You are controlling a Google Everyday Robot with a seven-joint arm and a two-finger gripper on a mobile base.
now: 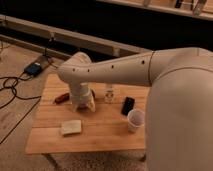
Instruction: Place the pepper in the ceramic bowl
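Note:
The pepper (61, 98), small, slim and red, lies on the left part of the wooden table (100, 132). My gripper (84, 106) points down at the table a short way to the pepper's right and does not touch it. Its pale fingers stand open, and I see nothing between them. A dark rounded sliver just right of the wrist looks like the ceramic bowl (93, 93). The wrist hides most of it.
A small pale bottle (109, 94) stands behind the middle of the table. A flat black slab (128, 105) lies to the right, with a white paper cup (135, 120) in front of it. A beige sponge-like block (71, 127) rests near the front left. Cables and a blue box (34, 68) lie on the floor at left.

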